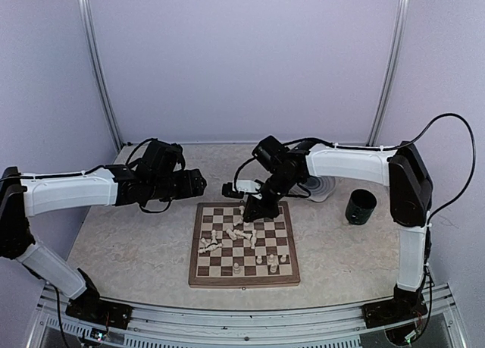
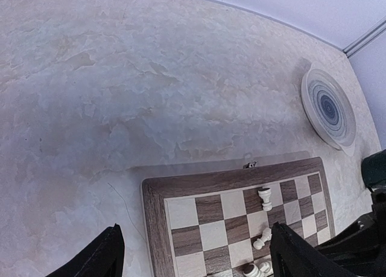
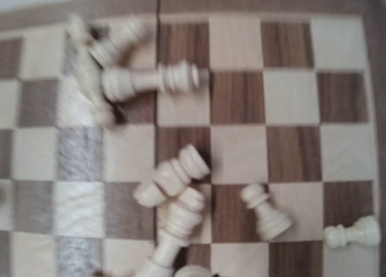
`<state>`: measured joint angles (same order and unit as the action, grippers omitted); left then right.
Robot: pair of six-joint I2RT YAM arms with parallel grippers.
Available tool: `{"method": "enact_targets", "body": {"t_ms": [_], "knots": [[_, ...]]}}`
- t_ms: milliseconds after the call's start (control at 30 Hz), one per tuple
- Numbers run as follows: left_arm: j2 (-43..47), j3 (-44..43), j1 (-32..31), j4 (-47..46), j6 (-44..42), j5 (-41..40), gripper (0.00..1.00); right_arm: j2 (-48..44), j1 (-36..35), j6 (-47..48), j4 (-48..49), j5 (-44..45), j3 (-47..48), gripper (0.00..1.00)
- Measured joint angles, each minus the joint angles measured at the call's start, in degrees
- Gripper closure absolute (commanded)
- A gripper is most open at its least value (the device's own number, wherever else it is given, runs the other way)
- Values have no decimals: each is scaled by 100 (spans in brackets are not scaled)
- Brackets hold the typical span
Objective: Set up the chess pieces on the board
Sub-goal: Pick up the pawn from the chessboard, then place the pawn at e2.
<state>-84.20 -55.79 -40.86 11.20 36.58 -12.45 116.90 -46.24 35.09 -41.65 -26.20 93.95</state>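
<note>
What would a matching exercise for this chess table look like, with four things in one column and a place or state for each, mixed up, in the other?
Column one:
1. board
2. round plate
3. dark cup
4. left claw

Column two:
A. standing on the table, right of the board
B. open, above the board's far left corner
C. at the far side, partly hidden behind the right arm
D. lying flat mid-table, with toppled chess pieces on it

Pairs: 1-D, 2-C, 3-A, 4-B.
</note>
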Motion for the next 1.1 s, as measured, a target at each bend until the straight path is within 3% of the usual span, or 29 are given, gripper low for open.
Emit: {"method": "enact_targets", "body": {"t_ms": [333,600,1100], "knots": [[7,-105,164,50,-4,-2,17,-973,-297,219,31,-422,-874,91],[48,-157,409,105,-72,-4,17,-883,-872,299,-11,-297,-1259,91],[144,-188,442,105,-109,0,17,-323,-898,297,-57,140,-1073,90]]}}
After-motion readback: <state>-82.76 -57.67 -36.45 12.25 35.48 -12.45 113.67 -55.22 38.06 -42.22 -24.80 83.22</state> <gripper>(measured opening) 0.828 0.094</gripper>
